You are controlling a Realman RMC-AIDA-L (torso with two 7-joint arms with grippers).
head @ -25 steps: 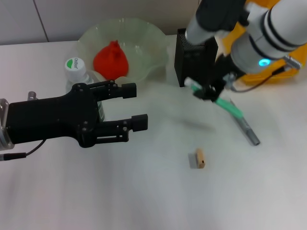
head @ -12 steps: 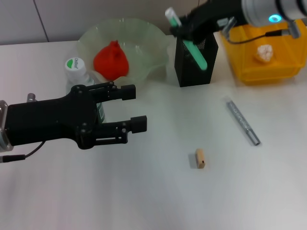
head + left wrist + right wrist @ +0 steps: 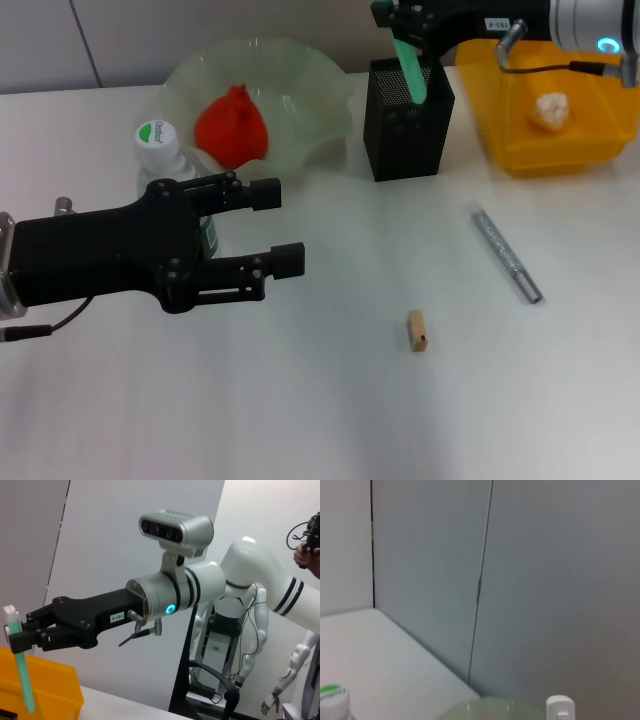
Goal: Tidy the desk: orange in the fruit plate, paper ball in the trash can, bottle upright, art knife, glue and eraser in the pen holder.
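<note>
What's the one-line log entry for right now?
right gripper: shut on green glue stick above pen holder | left gripper: open, idle by bottle | eraser, art knife: on desk

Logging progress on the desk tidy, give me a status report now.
Right gripper shut on green glue stick, above black mesh pen holder. Left gripper open, idle by bottle. Tan eraser, grey metal art knife on desk.

The worktop [image 3: 300,400] is smooth matt white. The fruit plate [image 3: 320,90] is translucent glass, the pen holder [image 3: 405,140] black metal mesh, the trash can [image 3: 560,150] glossy yellow plastic, the orange [image 3: 232,125] wrinkled.
</note>
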